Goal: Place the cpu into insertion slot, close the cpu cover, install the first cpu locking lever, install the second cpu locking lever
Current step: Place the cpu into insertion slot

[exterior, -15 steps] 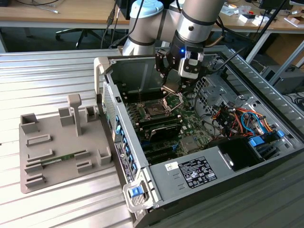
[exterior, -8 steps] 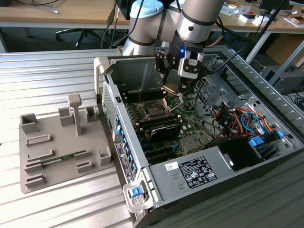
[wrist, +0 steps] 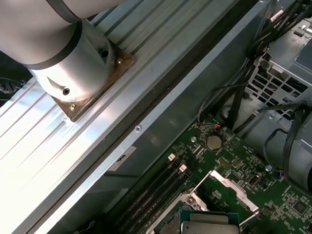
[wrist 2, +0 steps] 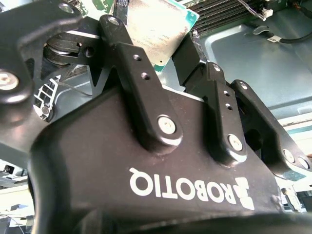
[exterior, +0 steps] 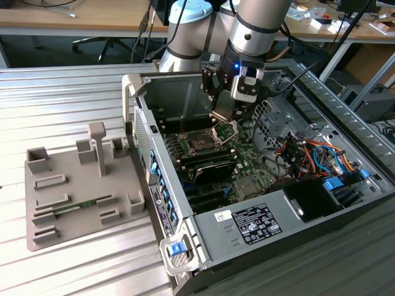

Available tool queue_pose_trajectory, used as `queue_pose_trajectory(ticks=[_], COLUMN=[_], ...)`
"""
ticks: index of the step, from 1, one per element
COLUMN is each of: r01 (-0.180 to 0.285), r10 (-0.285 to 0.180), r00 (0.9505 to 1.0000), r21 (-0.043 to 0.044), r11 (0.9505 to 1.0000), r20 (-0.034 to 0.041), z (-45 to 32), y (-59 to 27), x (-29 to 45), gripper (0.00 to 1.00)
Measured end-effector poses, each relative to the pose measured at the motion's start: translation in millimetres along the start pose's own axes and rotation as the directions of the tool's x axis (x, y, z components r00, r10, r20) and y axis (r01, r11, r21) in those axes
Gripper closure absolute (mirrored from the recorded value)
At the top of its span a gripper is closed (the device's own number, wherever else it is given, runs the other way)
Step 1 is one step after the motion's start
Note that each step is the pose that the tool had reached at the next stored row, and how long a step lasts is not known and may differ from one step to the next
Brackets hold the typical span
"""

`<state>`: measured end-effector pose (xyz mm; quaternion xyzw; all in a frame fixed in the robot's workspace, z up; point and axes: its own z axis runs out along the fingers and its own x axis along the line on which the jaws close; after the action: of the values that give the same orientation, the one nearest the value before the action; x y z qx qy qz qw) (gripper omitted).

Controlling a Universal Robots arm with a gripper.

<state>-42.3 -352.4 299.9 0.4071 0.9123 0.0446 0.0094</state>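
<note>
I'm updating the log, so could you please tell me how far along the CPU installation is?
Nothing looks finished. In hand: the gripper holds the cpu between its jaws, above the board. Left: the insertion slot looks empty and the cpu cover stands open, so seating, closing and both lever steps are undone.

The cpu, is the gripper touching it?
Touching. In the second wrist view the gripper clamps the cpu between its fingers, one on each side.

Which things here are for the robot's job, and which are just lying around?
For the job: cpu held by gripper, insertion slot, cpu cover.
Just lying about: grey tray, coin battery, coloured cables.
</note>
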Motion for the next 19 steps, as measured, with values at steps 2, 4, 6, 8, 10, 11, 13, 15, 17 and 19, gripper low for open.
queue_pose_trajectory(ticks=[2, 4, 6, 8, 10, 11, 13, 15, 17, 19], r01=[-0.005, -0.008, -0.011, -0.013, -0.016, -0.018, -0.020, -0.024, -0.026, -0.031], r10=[0.005, 0.008, 0.011, 0.013, 0.016, 0.018, 0.020, 0.024, 0.026, 0.031], r00=[1.0000, 1.0000, 0.9999, 0.9999, 0.9999, 0.9998, 0.9998, 0.9997, 0.9997, 0.9995], r21=[-0.0001, -0.0001, -0.0002, -0.0003, -0.0003, -0.0003, -0.0004, -0.0005, -0.0006, -0.0006], r11=[1.0000, 1.0000, 0.9999, 0.9999, 0.9999, 0.9998, 0.9998, 0.9997, 0.9997, 0.9995], r20=[0.0005, 0.0007, 0.0010, 0.0011, 0.0014, 0.0015, 0.0018, 0.0021, 0.0023, 0.0027], z=[0.1, 0.2, 0.2, 0.3, 0.4, 0.4, 0.5, 0.6, 0.6, 0.7], y=[0.0, 0.0, 0.0, 0.0, 0.0, 0.0, 0.0, 0.0, 0.0, -0.1], x=[0.0, 0.0, 0.0, 0.0, 0.0, 0.0, 0.0, 0.0, 0.0, 0.0], gripper=[0.46, 0.46, 0.46, 0.46, 0.46, 0.46, 0.46, 0.46, 0.46, 0.46])
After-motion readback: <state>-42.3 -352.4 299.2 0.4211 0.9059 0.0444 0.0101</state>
